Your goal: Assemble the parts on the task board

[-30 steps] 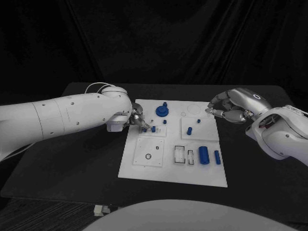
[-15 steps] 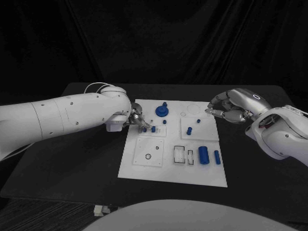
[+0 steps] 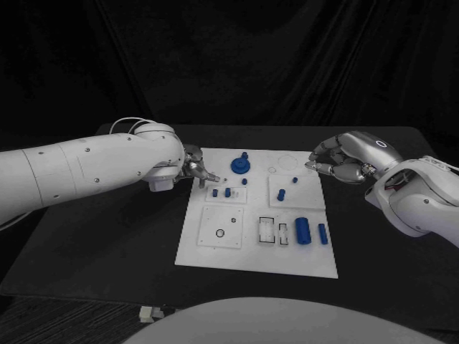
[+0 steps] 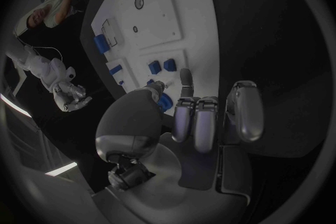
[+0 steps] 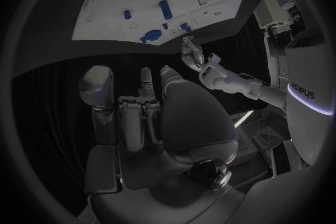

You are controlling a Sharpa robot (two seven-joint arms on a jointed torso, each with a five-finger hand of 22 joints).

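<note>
Nearest the robot, the white rectangular plastic task board (image 3: 214, 258) lies flat in the middle of the black table (image 3: 95, 251), and its near end is bare white. Just beyond that, a raised square plate with a small dark ring (image 3: 221, 233) sits on the left side. Beside it are two rectangular outlined slots (image 3: 274, 231) that look unfilled, so by my reading there is work left there. To their right lie a fat blue plastic cylinder (image 3: 304, 231) and a slimmer blue plastic rod (image 3: 323, 233), both on their sides and apparently waiting to be placed.

Further up the board, two short blue pegs (image 3: 222, 192) stand side by side near the left edge. Two blue pegs are in the right-hand panel, with a tiny blue stub (image 3: 245, 181) between the two pairs. At the far end, a round blue knob-like piece with a stem (image 3: 240, 165) sits upright, and faint circular recesses (image 3: 288, 162) beside it look open.

I'd call it partway: some pieces seated at the far half, several loose or unfilled nearer in.

The silver left hand (image 3: 196, 170) hangs at the board's far left edge, fingers loosely apart, holding nothing. The silver right hand (image 3: 338, 163) waits just off the far right edge, fingers curled in on nothing.
</note>
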